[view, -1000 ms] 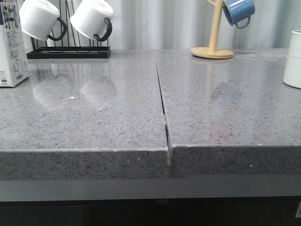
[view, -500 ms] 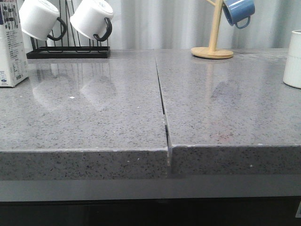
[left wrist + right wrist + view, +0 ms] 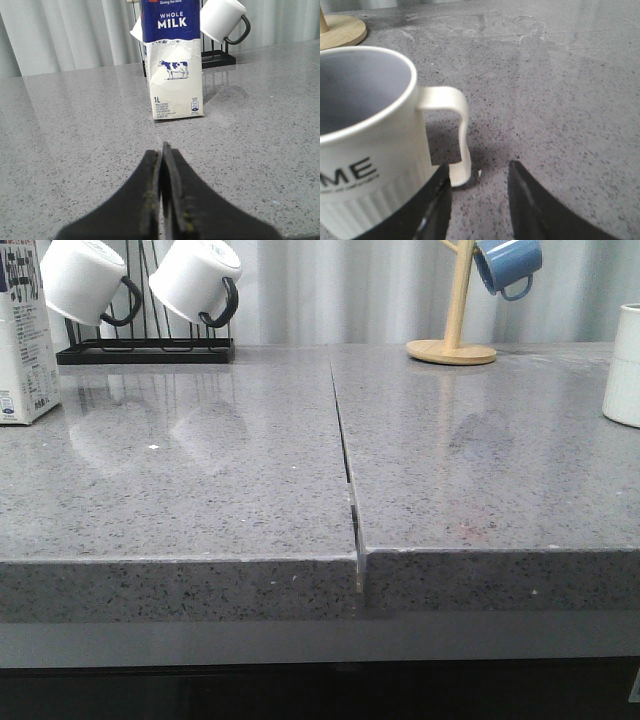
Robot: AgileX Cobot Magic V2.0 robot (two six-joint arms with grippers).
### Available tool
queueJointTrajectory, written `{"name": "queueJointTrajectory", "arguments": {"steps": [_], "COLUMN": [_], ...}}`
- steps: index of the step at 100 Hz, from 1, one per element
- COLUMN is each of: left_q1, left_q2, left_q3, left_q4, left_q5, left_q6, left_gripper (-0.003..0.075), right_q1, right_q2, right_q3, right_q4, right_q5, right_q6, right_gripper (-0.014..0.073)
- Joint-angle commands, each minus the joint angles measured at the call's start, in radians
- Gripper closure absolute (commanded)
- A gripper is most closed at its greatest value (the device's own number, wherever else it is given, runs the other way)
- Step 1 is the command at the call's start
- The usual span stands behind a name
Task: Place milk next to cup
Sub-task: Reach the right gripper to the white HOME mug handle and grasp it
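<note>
Nothing on the counter (image 3: pixel 220 490) has shifted since a second ago; front view reads the same throughout. Milk (image 3: pixel 172 60) stands upright at the far left of the counter, cut by the frame edge in the front view (image 3: pixel 26 335), just beside the black rack (image 3: pixel 145 348) carrying two rounded white mugs with black handles (image 3: pixel 195 282). Cow picture and "WHOLE MILK" band face the left wrist camera.

Left gripper (image 3: pixel 163 190): jaws pressed together, holding nothing, aimed at the carton and apart from it, grey counter between.

Cup (image 3: pixel 367 145) sits at the far right edge of the counter, well apart from the milk; only a sliver shows in the front view (image 3: pixel 624 365). Upright, grey inside, letters "ME" readable, handle turned toward the right gripper (image 3: pixel 479 200). Those jaws stand narrowly apart, one finger (image 3: pixel 436 205) close by the lower end of the cup's handle; contact cannot be told.

Wooden mug tree (image 3: pixel 455 310) at the back, blue mug (image 3: pixel 508 265) hanging on it.
</note>
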State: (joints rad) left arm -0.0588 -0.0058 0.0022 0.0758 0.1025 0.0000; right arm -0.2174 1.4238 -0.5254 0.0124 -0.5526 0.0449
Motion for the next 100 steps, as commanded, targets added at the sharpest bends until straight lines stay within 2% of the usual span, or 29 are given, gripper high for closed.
{"name": "queueJointTrajectory", "arguments": {"steps": [1,27,34,46,58,79,100], "left_q1": [0.002,0.002,0.002,0.002,0.002,0.002,0.002], "left_q2": [-0.032,-0.032,-0.032,-0.032,-0.032,-0.032,-0.032], "left_q3": [0.041,0.041,0.041,0.041,0.041,0.041,0.041], "left_q4": [-0.008,-0.008,-0.008,-0.008,-0.008,-0.008,-0.008], "left_q5": [-0.084,-0.084,-0.084,-0.084,-0.084,-0.084,-0.084], "left_q6": [-0.008,-0.008,-0.008,-0.008,-0.008,-0.008,-0.008], "left_gripper": [0.0741,0.0741,0.0741,0.0741,0.0741,0.0741,0.0741], "right_q1": [-0.005,-0.005,-0.005,-0.005,-0.005,0.019,0.127], "right_q2": [0.011,0.118,0.138,0.143,0.143,0.125,0.054], "right_q3": [-0.054,-0.136,-0.146,-0.147,-0.147,-0.147,-0.147], "right_q4": [-0.024,-0.030,-0.030,-0.030,-0.030,-0.030,-0.030], "right_q5": [-0.095,-0.121,-0.133,-0.141,-0.141,-0.137,-0.116], "right_q6": [-0.007,-0.007,-0.007,-0.007,-0.007,-0.007,-0.007], "right_gripper": [0.0297,0.0313,0.0379,0.0566,0.0663,0.0661,0.0661]}}
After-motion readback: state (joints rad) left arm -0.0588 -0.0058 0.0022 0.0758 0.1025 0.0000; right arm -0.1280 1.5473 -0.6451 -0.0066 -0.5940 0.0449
